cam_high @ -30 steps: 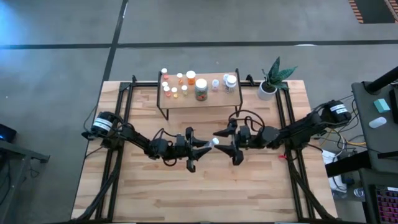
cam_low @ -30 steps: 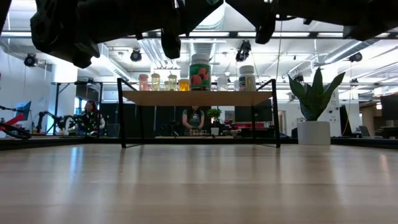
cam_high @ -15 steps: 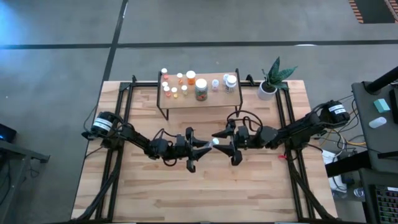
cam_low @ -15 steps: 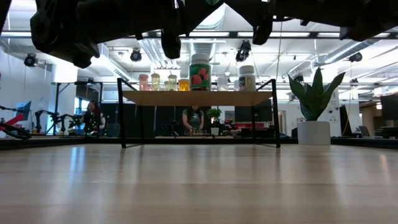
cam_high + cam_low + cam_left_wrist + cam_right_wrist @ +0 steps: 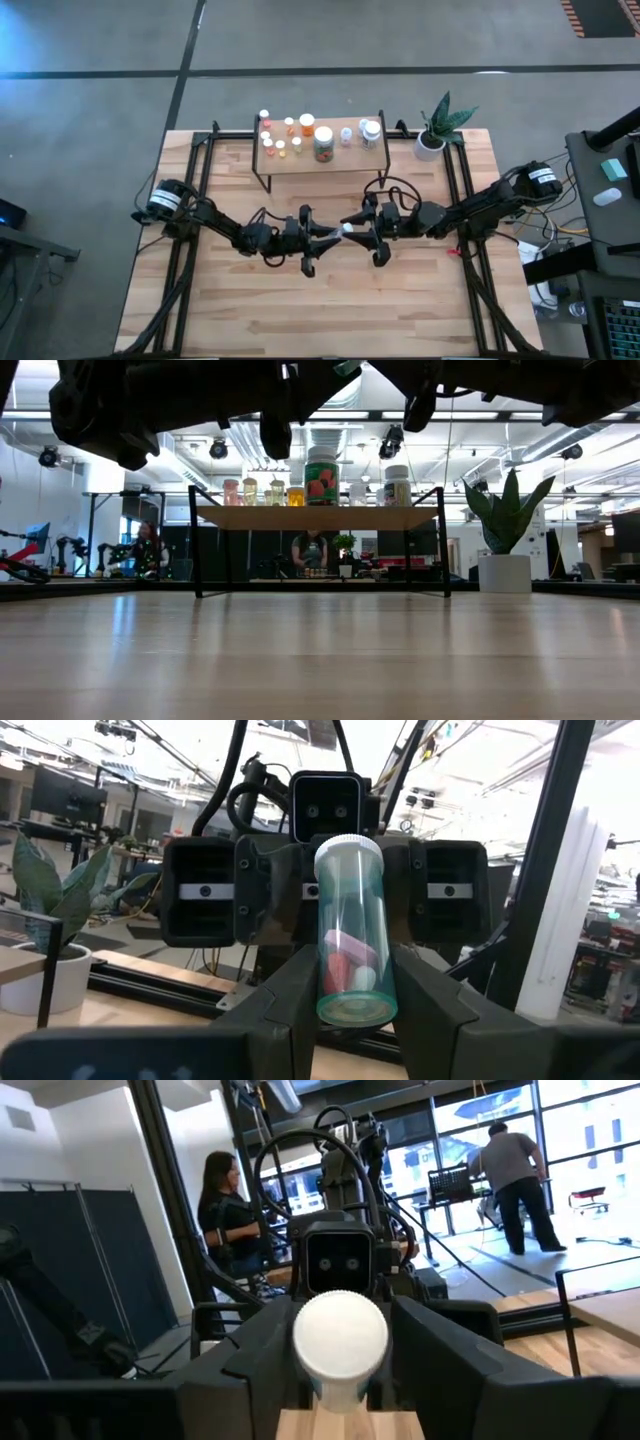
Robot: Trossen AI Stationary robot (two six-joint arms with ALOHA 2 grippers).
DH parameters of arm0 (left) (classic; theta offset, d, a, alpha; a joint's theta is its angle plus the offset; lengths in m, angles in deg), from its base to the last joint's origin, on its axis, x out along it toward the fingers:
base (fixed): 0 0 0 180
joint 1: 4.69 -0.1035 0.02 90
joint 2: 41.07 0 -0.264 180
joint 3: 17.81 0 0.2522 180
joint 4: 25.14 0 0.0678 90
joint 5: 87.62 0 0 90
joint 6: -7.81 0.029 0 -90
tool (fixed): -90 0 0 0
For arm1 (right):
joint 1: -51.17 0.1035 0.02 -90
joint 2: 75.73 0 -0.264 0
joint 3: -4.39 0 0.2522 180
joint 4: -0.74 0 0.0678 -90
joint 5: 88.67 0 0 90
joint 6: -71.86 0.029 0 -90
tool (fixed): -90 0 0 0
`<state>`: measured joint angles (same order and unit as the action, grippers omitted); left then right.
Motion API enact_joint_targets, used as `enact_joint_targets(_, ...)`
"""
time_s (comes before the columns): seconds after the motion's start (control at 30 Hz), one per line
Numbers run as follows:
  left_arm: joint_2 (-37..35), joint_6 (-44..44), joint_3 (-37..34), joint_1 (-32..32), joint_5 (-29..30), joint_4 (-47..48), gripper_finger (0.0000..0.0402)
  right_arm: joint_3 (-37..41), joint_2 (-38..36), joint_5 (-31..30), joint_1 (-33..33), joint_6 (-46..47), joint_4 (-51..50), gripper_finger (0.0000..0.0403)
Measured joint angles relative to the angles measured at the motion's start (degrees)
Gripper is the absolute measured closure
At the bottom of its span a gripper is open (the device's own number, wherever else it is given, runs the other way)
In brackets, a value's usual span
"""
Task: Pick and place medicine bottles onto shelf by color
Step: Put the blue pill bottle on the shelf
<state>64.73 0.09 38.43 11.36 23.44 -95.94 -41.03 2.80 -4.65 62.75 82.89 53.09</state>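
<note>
Above the middle of the bench [image 5: 250, 300], the left gripper [image 5: 333, 232] and right gripper [image 5: 352, 228] meet nose to nose over one clear bottle [image 5: 352, 935]. The left wrist view shows the left gripper clamped on the bottle's lower body, its base nearest that camera and pink and white pills visible inside. Its white cap [image 5: 340, 1333] points at the right gripper, whose fingers [image 5: 440, 1365] stand on either side of the cap with a narrow gap, not clearly pressing it. No label or writing can be read on the bottle.

The shelf [image 5: 340, 155] stands at the far side of the bench with the other bottles [image 5: 290, 135] on it, orange ones to the left, a large jar [image 5: 321, 477] with red fruit pictured on its label in the middle, and white-capped ones [image 5: 370, 130] to the right. A potted plant [image 5: 435, 128] stands beside the shelf.
</note>
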Motion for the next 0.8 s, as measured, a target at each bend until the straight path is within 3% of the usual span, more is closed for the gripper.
enact_joint_targets(0.33,0.00,-0.66,-0.07,-0.04,0.04,-0.03,0.0314,0.00,0.00,0.02,0.00,-0.05,-0.66,0.0297)
enact_joint_targets(0.57,0.00,-0.78,-0.07,-0.04,0.09,-0.04,0.0308,0.00,-0.02,0.00,0.00,-0.07,-0.92,0.0287)
enact_joint_targets(0.8,0.00,-0.95,-0.07,-0.04,0.11,-0.37,0.0270,0.04,-0.02,-0.07,0.00,-0.09,-1.46,0.0292)
